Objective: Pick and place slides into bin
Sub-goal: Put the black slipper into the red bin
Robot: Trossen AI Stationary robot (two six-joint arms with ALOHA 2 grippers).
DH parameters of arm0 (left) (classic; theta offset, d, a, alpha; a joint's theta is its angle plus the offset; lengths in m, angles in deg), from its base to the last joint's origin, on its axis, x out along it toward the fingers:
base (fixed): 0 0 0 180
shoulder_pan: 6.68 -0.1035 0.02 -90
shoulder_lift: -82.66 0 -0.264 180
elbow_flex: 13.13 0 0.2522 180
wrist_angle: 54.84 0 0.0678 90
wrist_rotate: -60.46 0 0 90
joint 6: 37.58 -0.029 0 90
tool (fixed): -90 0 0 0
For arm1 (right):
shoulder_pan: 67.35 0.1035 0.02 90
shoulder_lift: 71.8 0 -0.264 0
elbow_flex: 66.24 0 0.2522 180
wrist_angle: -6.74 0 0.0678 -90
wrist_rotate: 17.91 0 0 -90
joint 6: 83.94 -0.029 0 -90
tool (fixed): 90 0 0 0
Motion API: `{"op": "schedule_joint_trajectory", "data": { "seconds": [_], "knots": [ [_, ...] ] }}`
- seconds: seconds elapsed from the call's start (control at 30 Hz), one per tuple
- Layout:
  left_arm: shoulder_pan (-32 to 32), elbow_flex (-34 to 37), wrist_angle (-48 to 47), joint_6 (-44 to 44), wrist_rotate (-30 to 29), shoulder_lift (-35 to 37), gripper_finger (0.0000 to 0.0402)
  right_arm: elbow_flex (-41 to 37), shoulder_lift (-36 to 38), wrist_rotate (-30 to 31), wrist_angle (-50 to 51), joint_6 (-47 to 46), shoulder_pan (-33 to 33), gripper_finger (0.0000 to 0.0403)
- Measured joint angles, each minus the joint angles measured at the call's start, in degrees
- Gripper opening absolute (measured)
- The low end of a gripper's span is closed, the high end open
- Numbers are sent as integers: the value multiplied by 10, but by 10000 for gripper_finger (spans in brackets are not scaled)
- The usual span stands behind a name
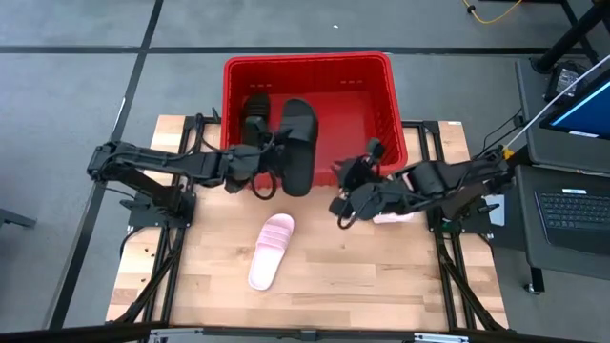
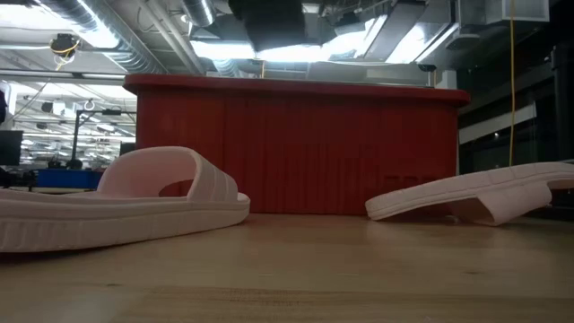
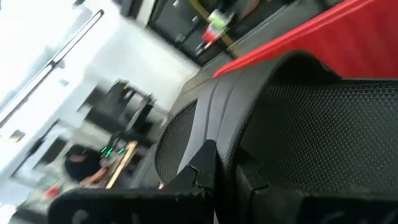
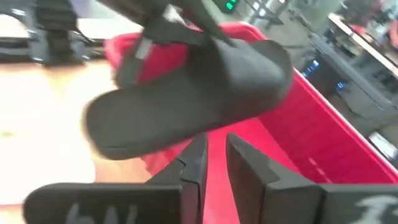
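Note:
My left gripper [image 1: 270, 164] is shut on a black slide [image 1: 297, 143], held over the near rim of the red bin [image 1: 305, 62]. This slide also shows in the right wrist view [image 4: 186, 106]. A second black slide [image 1: 255, 112] lies inside the bin at its left. One pink slide [image 1: 272, 250] lies sole down on the table's middle. The other pink slide [image 1: 398, 217] lies tilted on the table under my right arm. My right gripper [image 1: 341, 205] hovers empty near the bin's near right corner, its fingers [image 4: 202, 158] almost together. My left gripper pinches the black slide by its left long edge [image 1: 283, 157], about mid-length, between its two fingers. The fingers come level from the table's left and lie across the slide. The slide is lifted clear, its strap end [image 1: 300, 116] pointing toward the far edge, over the bin.
A laptop [image 1: 572, 205] and a monitor stand off the table's right edge. Bare wood [image 1: 381, 276] lies along the near half of the table. The bin's tall red wall [image 2: 296, 152] closes off the far side.

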Motion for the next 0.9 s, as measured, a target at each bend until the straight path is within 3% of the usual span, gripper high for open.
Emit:
{"op": "schedule_joint_trajectory", "data": {
  "seconds": [0.2,0.53,0.67,0.9],
  "knots": [
    [-63,0,-2,1,34,-2,7,0,53,-14,96,-35,-22,8],
    [-152,-1,-5,12,145,-20,7,-8,124,-28,106,15,-83,3],
    [-188,0,-11,10,147,-38,7,-87,143,-67,41,50,-120,2],
    [-234,0,-12,8,215,-59,7,-270,232,-231,-179,165,-202,2]
  ]
}}
